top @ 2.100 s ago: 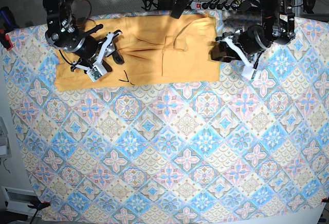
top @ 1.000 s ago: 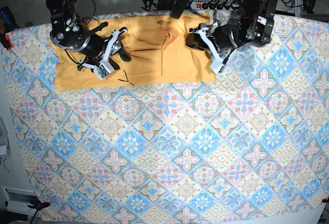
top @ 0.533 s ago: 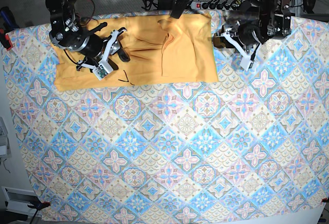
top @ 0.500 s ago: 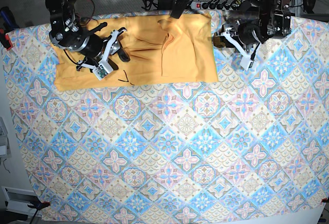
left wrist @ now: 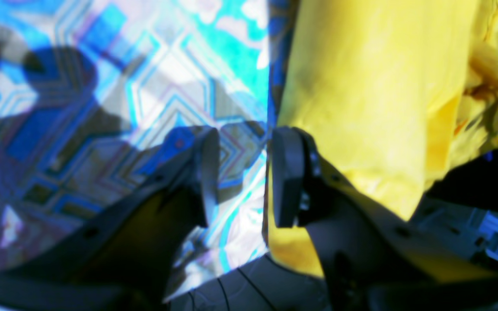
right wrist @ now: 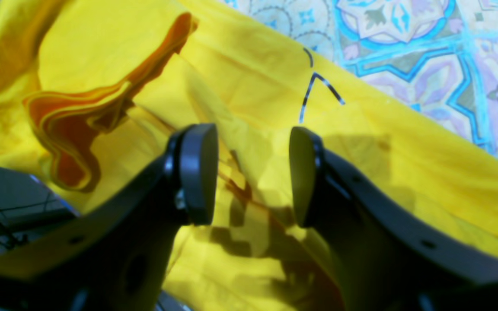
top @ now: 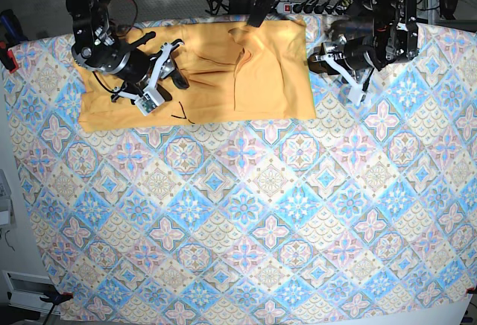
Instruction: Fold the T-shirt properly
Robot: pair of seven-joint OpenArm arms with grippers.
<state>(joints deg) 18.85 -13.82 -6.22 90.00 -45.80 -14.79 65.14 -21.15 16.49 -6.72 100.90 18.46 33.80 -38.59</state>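
Two grippers, right [right wrist: 249, 172] and left [left wrist: 242, 177], apparently empty; one T-shirt [top: 216, 79].

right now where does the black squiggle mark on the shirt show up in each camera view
Base: black squiggle mark near the T-shirt's near edge, just right of the right tool.
Right wrist: upper middle, beyond the open tool.
Left wrist: not in it.
Shared landmark: the shirt edge against the tablecloth, seen in all three.

A robotics lab: cable tangle [top: 313, 1] and power strip [top: 287, 4] behind the patterned tablecloth [top: 246, 213]
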